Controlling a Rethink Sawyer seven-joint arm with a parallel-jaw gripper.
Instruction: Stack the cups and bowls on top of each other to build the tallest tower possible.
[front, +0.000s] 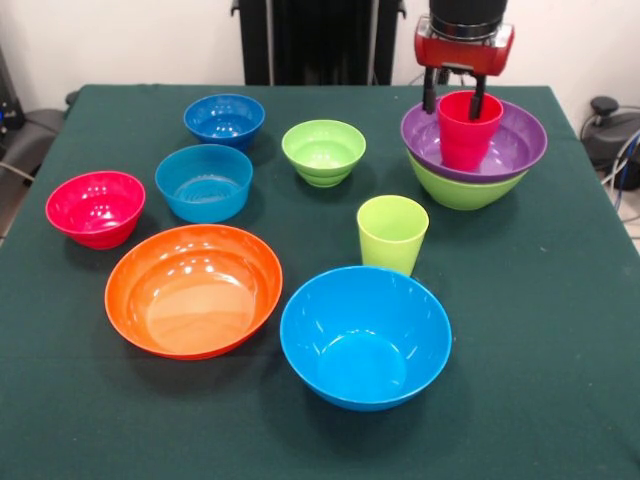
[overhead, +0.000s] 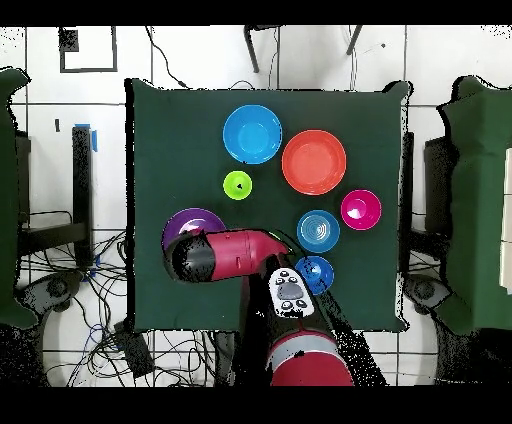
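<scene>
The tower stands at the far right of the table in the front view: a large lime green bowl (front: 462, 190) holds a purple bowl (front: 520, 145), and a red cup (front: 468, 135) stands upright in it. My gripper (front: 454, 103) hangs over the cup, open. One finger is outside the cup's left wall and the other reaches down inside the rim. A lime green cup (front: 392, 235) stands alone at mid table. In the overhead view my arm (overhead: 225, 255) covers most of the tower, and only part of the purple bowl (overhead: 183, 222) shows.
Loose on the green table (front: 560, 330) are a large light blue bowl (front: 365, 335), a large orange bowl (front: 193, 290), a small pink-red bowl (front: 95, 208), a small light blue bowl (front: 203, 182), a dark blue bowl (front: 224, 120) and a small lime green bowl (front: 323, 152).
</scene>
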